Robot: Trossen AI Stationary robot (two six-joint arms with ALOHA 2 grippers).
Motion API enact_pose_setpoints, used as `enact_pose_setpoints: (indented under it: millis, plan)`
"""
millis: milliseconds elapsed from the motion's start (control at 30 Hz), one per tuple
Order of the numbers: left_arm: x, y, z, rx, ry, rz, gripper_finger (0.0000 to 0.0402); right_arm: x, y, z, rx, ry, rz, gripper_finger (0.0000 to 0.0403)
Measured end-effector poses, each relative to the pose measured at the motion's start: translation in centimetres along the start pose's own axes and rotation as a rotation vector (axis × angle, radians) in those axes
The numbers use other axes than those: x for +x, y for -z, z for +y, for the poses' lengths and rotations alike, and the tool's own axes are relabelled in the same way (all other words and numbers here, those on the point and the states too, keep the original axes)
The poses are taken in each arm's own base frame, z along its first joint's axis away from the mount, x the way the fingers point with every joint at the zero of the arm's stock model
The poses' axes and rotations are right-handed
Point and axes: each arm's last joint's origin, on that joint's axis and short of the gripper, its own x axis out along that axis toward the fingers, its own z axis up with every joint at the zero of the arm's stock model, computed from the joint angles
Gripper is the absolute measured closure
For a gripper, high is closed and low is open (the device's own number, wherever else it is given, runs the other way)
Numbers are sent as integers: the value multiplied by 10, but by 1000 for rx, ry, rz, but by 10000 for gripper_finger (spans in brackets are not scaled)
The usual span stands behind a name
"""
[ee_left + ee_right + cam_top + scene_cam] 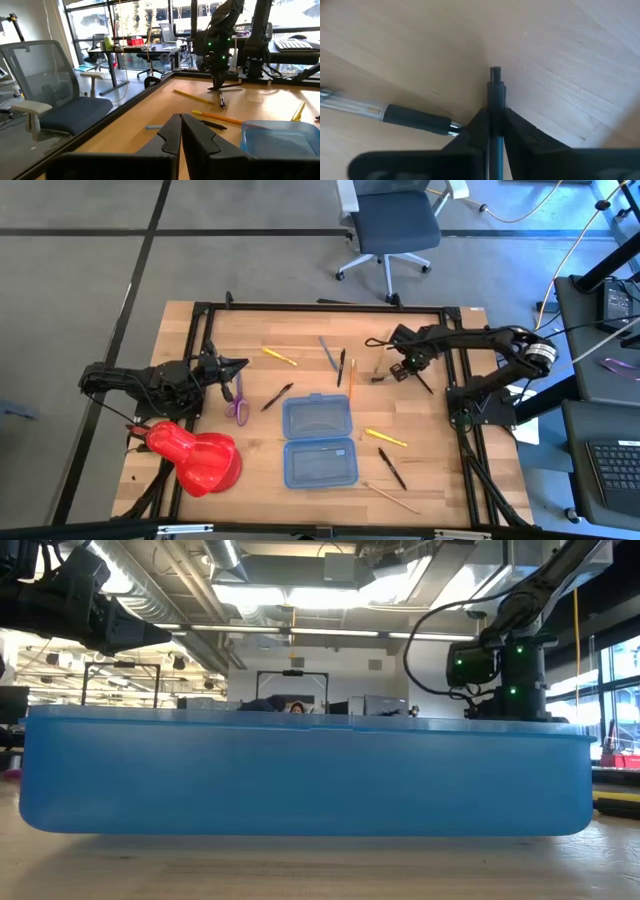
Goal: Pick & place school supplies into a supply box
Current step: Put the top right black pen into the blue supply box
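One supply box (319,441) lies open mid-table, both halves empty. Right gripper (398,369), beyond the box's far right corner, has jaws clamped on a thin black pen (495,82): light, stiff, slick; grip mid-barrel. Left gripper (238,364), jaws closed empty, hangs left of the box.

Overhead view straight down on the table (420,385); low view level against the supply box (300,775), also overhead-visible.
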Motion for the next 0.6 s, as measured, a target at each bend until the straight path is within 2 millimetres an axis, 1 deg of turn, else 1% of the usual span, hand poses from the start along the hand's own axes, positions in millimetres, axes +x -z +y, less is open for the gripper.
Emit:
enact_pose_setpoints:
  millis: [100,233,400,500,600]
  plan:
    - [0,0,0,0,0,0,395,-5,-5,1,-14,21,-10,346]
    - [0,0,0,0,1,0,396,-14,-13,3,-70,32,-53,361]
    - [0,0,0,0,0,0,392,-23,-20,6,-111,21,-82,363]
    - [0,0,0,0,0,0,390,-32,-25,13,-143,-19,-103,358]
    - [0,0,0,0,2,0,389,-45,-30,27,-191,-88,-139,351]
